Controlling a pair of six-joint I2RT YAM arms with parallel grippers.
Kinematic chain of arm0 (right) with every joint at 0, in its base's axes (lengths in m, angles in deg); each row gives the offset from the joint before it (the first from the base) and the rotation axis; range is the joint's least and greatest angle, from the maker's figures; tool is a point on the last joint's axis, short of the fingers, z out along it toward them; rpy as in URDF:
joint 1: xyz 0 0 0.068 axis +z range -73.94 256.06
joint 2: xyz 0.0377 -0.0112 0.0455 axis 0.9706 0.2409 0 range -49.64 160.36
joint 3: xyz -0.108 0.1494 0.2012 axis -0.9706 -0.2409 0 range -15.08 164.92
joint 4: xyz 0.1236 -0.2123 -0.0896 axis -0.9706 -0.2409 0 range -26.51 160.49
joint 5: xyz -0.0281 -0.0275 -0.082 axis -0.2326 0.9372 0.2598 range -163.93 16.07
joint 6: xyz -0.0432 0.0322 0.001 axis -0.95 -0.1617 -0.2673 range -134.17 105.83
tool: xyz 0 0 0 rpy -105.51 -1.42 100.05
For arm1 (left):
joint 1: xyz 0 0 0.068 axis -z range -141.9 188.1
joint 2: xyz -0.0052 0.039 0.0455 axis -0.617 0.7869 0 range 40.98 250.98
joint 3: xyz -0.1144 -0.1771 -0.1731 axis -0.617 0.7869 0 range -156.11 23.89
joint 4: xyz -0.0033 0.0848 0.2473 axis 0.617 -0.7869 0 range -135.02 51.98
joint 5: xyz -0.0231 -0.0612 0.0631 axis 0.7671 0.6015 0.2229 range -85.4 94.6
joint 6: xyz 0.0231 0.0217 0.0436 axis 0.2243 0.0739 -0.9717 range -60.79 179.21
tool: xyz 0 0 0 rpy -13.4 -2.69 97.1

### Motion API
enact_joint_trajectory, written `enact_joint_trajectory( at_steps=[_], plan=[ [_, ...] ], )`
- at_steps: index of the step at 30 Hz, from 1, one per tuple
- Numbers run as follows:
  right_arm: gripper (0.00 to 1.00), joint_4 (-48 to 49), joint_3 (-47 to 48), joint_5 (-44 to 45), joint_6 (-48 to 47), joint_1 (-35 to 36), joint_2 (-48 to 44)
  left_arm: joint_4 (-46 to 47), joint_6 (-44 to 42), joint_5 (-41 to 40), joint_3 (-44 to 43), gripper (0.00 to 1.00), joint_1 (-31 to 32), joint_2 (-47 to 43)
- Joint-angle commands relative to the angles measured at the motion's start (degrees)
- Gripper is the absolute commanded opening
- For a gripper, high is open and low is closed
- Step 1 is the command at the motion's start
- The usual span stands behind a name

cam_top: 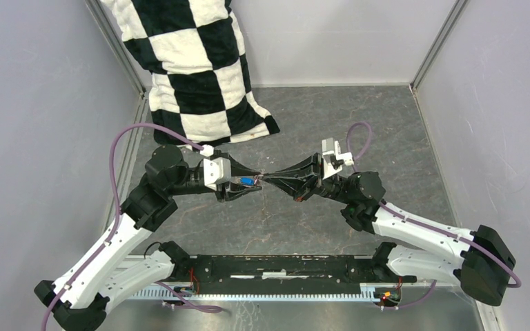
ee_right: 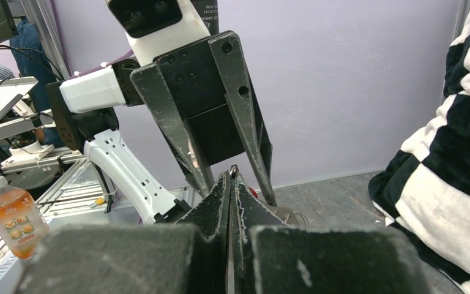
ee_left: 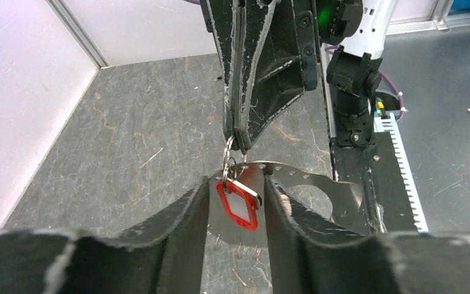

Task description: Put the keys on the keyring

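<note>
My two grippers meet tip to tip above the middle of the table. My right gripper [cam_top: 268, 177] is shut on thin metal loops of the keyring [ee_left: 230, 160], which is mostly hidden between its fingers; it also shows in the left wrist view [ee_left: 237, 146] and in its own view [ee_right: 231, 174]. The red key [ee_left: 240, 205] hangs from the loops, between the parted fingers of my left gripper [ee_left: 237, 182]. I cannot see those fingers touching it. The blue key [cam_top: 248, 181] shows only from above, inside my left gripper [cam_top: 254, 181].
A black-and-white checked cloth [cam_top: 193, 69] lies at the back left. Grey walls enclose the table on three sides. A perforated grey metal plate [ee_left: 318, 184] lies behind my left fingers. An orange bottle [ee_right: 12, 220] stands outside the cell.
</note>
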Motion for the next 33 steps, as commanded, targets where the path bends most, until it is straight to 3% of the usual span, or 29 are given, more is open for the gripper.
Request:
enact_joint_trajectory(
  at_steps=[1,6,13,22,33],
  plan=[
    [0.0,4.2,2.76,-0.83,0.81,-0.11,-0.12,2.14,-0.06,-2.63,0.12,0.41,0.27,-0.88],
    [0.0,3.45,2.65,-0.05,0.33,-0.1,-0.96,-0.85,-6.19,-5.78,1.28,0.27,0.34,-3.01],
    [0.0,6.2,2.14,0.06,3.07,-0.07,-0.02,-0.9,-11.6,-8.03,3.88,0.15,0.3,-6.27],
    [0.0,11.96,1.62,1.13,6.86,0.01,2.42,1.34,-12.08,-6.29,3.91,0.03,0.3,-5.14],
    [0.0,14.79,0.91,5.42,8.15,0.72,4.58,1.86,-18.39,-4.26,5.6,0.02,0.3,-6.57]
  ],
)
